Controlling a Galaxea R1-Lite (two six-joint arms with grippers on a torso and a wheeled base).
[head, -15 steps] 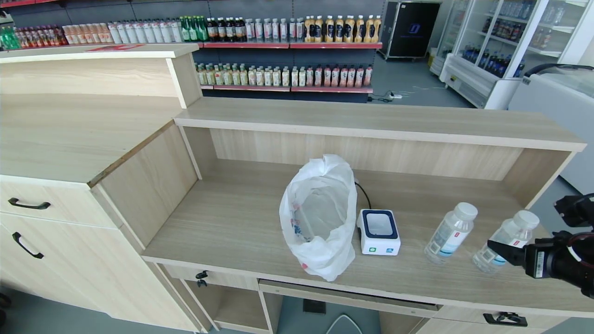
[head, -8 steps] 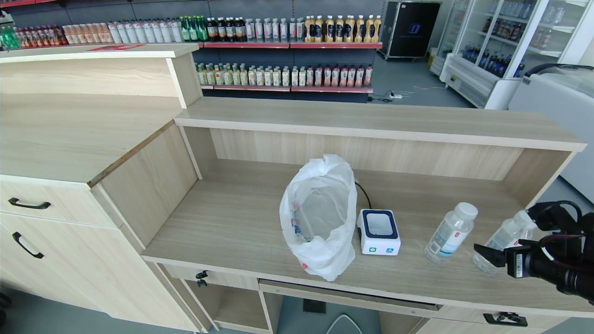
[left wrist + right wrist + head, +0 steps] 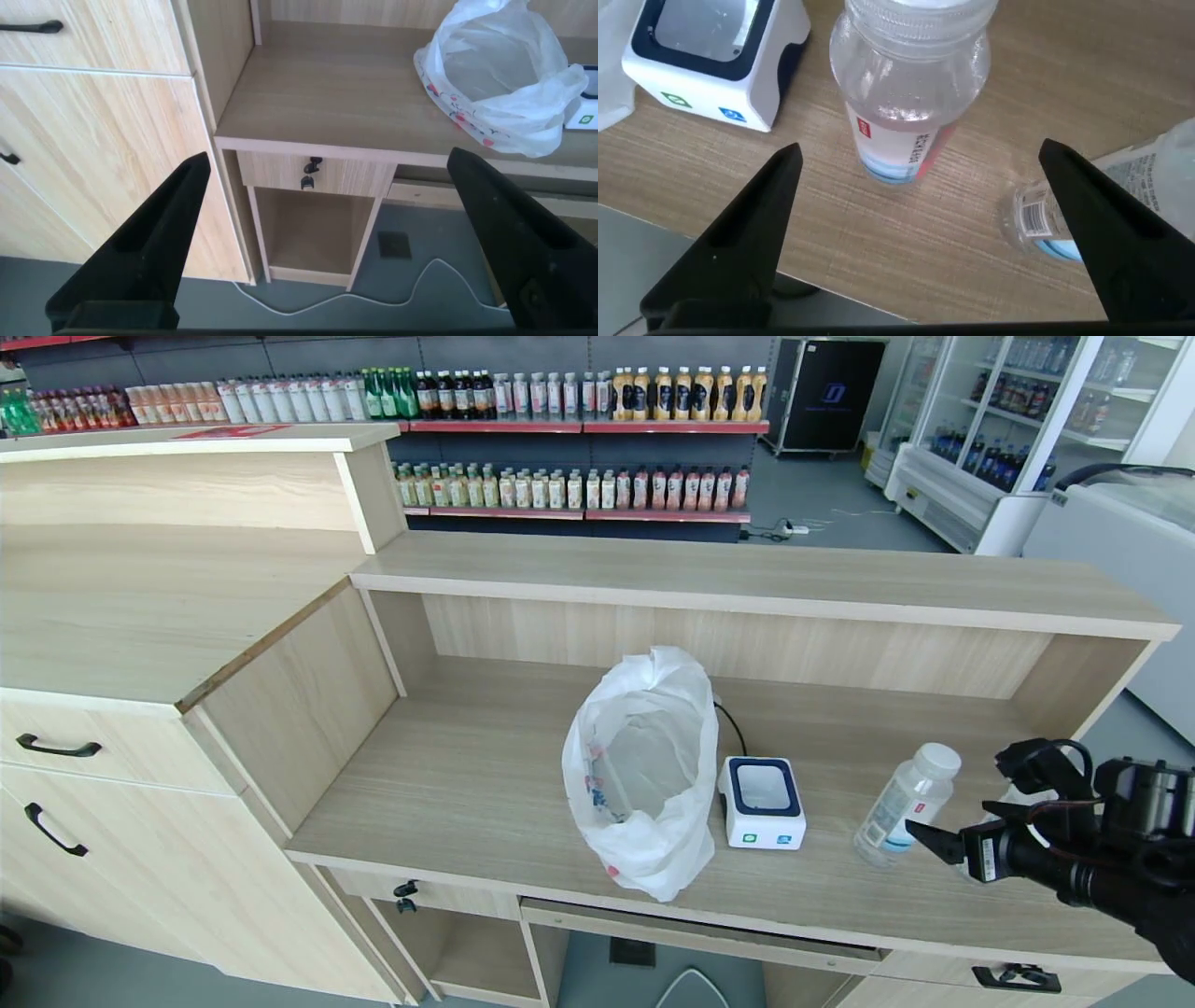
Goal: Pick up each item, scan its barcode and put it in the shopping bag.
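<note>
Two clear water bottles with white caps stand on the wooden counter (image 3: 485,784). The nearer-centre bottle (image 3: 906,803) (image 3: 910,84) is upright, right of the white barcode scanner (image 3: 761,801) (image 3: 710,56). The second bottle (image 3: 1148,168) is further right, mostly hidden behind my arm in the head view. My right gripper (image 3: 976,800) (image 3: 920,154) is open, hovering by the first bottle with nothing held. The white shopping bag (image 3: 644,775) (image 3: 495,75) stands open, left of the scanner. My left gripper (image 3: 327,159) is open, low in front of the counter's left end.
A raised shelf (image 3: 747,583) runs along the counter's back, with a side wall (image 3: 1083,691) at the right end. A taller cabinet with drawers (image 3: 112,616) stands on the left. A small locked drawer (image 3: 313,173) sits under the counter edge. Drink shelves line the back.
My right gripper has moved left along the counter front, from beside the far-right bottle to near the first bottle, now covering the second one in the head view.
</note>
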